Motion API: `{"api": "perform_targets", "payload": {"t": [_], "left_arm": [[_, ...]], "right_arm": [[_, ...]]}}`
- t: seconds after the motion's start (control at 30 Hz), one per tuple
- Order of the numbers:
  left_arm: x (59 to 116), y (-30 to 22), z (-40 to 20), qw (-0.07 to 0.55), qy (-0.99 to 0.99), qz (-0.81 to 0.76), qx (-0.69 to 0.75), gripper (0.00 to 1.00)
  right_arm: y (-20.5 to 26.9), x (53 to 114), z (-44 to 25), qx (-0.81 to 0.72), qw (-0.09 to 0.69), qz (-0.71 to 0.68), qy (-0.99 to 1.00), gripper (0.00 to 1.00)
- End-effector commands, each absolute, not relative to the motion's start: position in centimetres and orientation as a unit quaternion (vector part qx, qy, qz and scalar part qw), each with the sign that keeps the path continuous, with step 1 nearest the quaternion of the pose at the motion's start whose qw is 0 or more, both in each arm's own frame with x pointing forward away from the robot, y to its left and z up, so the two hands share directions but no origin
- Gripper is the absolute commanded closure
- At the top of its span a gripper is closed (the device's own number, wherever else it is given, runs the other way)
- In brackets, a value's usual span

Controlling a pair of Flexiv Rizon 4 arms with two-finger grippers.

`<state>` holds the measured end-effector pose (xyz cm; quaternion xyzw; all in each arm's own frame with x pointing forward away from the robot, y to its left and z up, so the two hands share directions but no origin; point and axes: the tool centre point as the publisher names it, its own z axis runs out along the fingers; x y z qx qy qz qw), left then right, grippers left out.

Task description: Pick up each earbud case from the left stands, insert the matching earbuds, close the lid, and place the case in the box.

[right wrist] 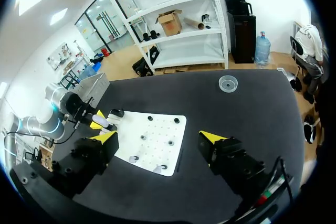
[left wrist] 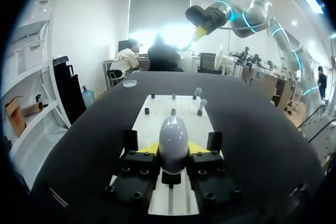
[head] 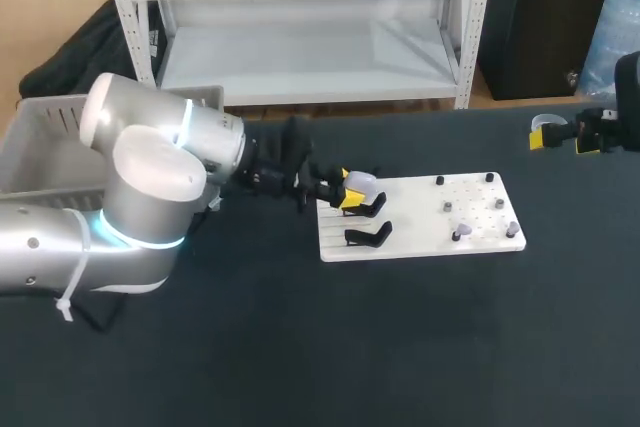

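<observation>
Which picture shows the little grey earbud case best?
The left wrist view: the earbud case sits in the middle, between the left tool's yellow tips. The head view shows it small; the right wrist view, a tiny far speck.

A dark table (head: pixel 300 347) carries a white board (head: pixel 410 222) with rows of holes near its middle, and a small clear round dish (right wrist: pixel 228 83) lies well apart from it, near the far edge.
</observation>
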<state>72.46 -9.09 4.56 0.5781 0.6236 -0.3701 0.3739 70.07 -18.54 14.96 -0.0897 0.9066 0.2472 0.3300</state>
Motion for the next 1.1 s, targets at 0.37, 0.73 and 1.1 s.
{"api": "perform_targets", "payload": {"t": [0.37, 0.73, 1.1], "left_arm": [[72.1, -10.4, 9.7, 0.398, 0.619, -0.331, 0.59, 1.0], [74.6, -12.3, 10.4, 0.405, 0.615, -0.333, 0.589, 1.0], [73.2, -14.6, 11.1, 0.413, 0.584, -0.332, 0.615, 1.0]], "right_arm": [[-16.7, 69.6, 14.6, -0.106, 0.33, 0.241, 0.906, 0.0], [-9.4, 66.6, 14.7, -0.161, 0.329, 0.236, 0.9, 0.0], [-5.3, 65.9, 13.5, -0.188, 0.302, 0.239, 0.904, 0.0]]}}
